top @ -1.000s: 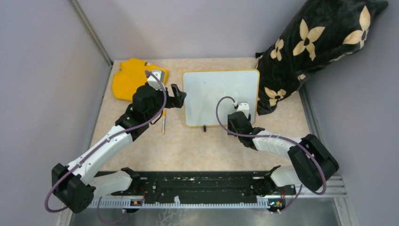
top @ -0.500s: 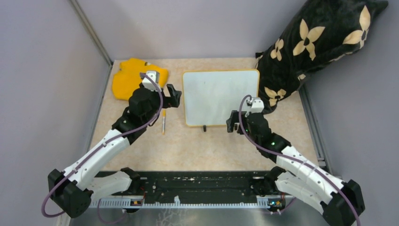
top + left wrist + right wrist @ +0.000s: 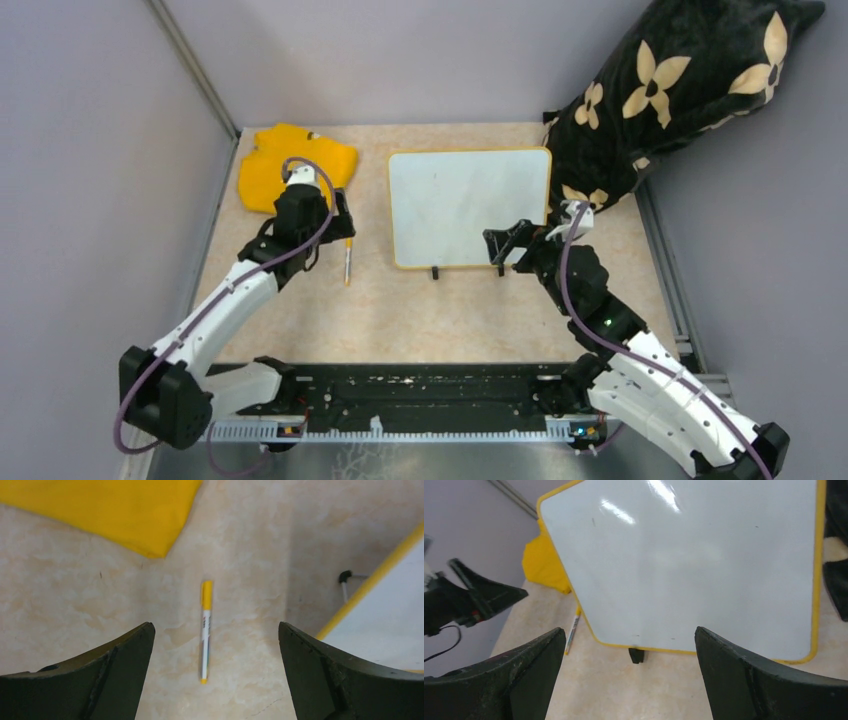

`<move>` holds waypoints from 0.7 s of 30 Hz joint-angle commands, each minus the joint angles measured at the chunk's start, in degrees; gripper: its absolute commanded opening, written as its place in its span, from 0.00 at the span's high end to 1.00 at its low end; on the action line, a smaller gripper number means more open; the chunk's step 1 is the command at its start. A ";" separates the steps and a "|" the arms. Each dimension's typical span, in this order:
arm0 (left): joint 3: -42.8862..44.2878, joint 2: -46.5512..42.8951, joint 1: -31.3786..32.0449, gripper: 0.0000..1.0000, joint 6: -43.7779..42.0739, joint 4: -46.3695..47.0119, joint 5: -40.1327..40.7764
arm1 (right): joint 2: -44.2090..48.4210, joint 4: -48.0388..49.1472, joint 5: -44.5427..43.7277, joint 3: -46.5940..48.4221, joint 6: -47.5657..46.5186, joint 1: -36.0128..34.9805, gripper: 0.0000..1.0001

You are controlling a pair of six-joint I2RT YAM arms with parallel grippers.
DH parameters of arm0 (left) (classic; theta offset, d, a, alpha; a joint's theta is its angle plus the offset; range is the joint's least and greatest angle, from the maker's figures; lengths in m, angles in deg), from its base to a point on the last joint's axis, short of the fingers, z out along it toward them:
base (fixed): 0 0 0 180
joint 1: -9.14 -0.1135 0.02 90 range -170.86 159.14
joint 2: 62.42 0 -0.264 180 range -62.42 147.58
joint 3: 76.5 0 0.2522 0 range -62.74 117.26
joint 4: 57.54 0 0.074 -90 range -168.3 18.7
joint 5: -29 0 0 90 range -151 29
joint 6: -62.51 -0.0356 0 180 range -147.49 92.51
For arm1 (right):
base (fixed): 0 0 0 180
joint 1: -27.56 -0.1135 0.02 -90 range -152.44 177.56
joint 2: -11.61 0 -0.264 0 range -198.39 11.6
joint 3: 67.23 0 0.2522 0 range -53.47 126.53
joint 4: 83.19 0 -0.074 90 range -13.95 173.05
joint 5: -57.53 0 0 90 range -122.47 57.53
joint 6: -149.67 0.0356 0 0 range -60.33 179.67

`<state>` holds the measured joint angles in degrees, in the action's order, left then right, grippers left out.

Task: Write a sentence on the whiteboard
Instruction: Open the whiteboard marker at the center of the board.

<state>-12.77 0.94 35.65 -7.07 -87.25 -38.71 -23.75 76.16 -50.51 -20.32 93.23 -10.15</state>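
Observation:
The whiteboard (image 3: 470, 208) stands tilted at mid-table on black clip feet (image 3: 636, 655), yellow-rimmed. Its white face (image 3: 684, 565) is blank apart from glare, and no sentence is in view. A white marker with a yellow cap (image 3: 348, 262) lies on the table left of the board. My left gripper (image 3: 338, 222) hangs open above the marker, which shows between its fingers in the left wrist view (image 3: 205, 630). The left gripper (image 3: 216, 627) holds nothing. My right gripper (image 3: 505, 245) is open and empty just off the board's near right corner, facing it (image 3: 630, 630).
A yellow cloth (image 3: 290, 165) lies at the back left, close behind the left gripper. A black cushion with cream flowers (image 3: 680, 90) leans against the board's right edge. Grey walls close in the table on the left and at the back.
My right gripper has risen at the board's near right corner and opened wide. My left gripper has swung left from the board's edge to above the marker.

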 commanded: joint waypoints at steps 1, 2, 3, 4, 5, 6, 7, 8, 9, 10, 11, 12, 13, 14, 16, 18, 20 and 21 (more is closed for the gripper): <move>-0.82 5.25 -7.33 0.01 2.49 -9.01 -15.35 | 0.85 8.47 8.04 1.00 -2.98 -0.42 0.01; -0.63 6.49 -7.65 0.01 2.51 -9.39 -15.99 | 1.18 9.69 9.59 0.54 -3.49 -0.43 0.01; -0.40 7.66 -7.69 0.01 2.12 -9.28 -16.78 | 1.50 11.03 10.92 0.21 -3.84 -0.36 0.01; 0.00 8.77 -7.69 0.01 1.86 -8.92 -17.59 | 1.82 11.77 11.89 -0.09 -4.19 -0.37 0.01; 0.58 9.93 -7.69 0.01 1.85 -8.89 -18.02 | 1.93 12.09 12.76 -0.24 -4.54 -0.41 0.02; 1.35 11.80 -7.69 0.01 1.75 -8.97 -18.29 | 2.04 12.02 13.47 -0.25 -4.81 -0.38 0.02; 2.29 13.35 -7.69 0.01 1.61 -9.30 -18.65 | 2.04 11.77 13.87 -0.27 -4.98 -0.39 0.02; 3.59 14.96 -7.69 0.01 1.32 -9.94 -19.51 | 1.92 11.40 14.17 -0.23 -5.37 -0.43 0.02; 4.82 16.80 -7.69 0.01 0.95 -10.52 -20.94 | 1.73 10.74 14.31 -0.23 -5.85 -0.39 0.02; 6.29 18.65 -7.69 0.01 0.74 -11.47 -23.40 | 1.49 9.97 14.33 -0.08 -6.20 -0.35 0.03; 8.42 20.82 -7.69 0.01 0.80 -14.53 -24.83 | 1.29 9.13 14.35 0.13 -6.66 -0.41 0.03; 10.35 22.71 -7.69 0.01 1.10 -16.58 -25.11 | 1.18 8.37 14.38 0.31 -7.03 -0.41 0.03; 11.84 24.36 -7.70 0.01 1.14 -17.70 -24.71 | 1.17 7.87 14.40 0.34 -7.44 -0.39 0.03; 12.92 25.64 -7.69 0.01 0.86 -18.37 -23.67 | 1.24 7.44 14.30 0.34 -7.58 -0.35 0.03; 13.12 27.32 -7.69 0.01 0.11 -18.64 -20.26 | 1.65 7.13 14.16 -0.03 -7.63 -0.38 0.03; 13.28 28.54 -7.70 0.01 -0.30 -18.70 -18.49 | 2.28 7.00 14.26 -0.41 -7.63 -0.38 0.03; 13.42 29.87 -7.69 0.01 -0.75 -18.64 -18.16 | 2.75 6.98 14.28 -0.74 -7.59 -0.35 0.04; 13.47 30.36 -7.74 0.01 -1.15 -18.43 -18.09 | 2.94 6.98 14.27 -0.84 -7.63 -0.41 0.04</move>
<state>-0.77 29.15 28.02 -6.54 -103.16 -58.60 -22.31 82.04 -37.00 -20.87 86.65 -10.17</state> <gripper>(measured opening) 0.989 0.966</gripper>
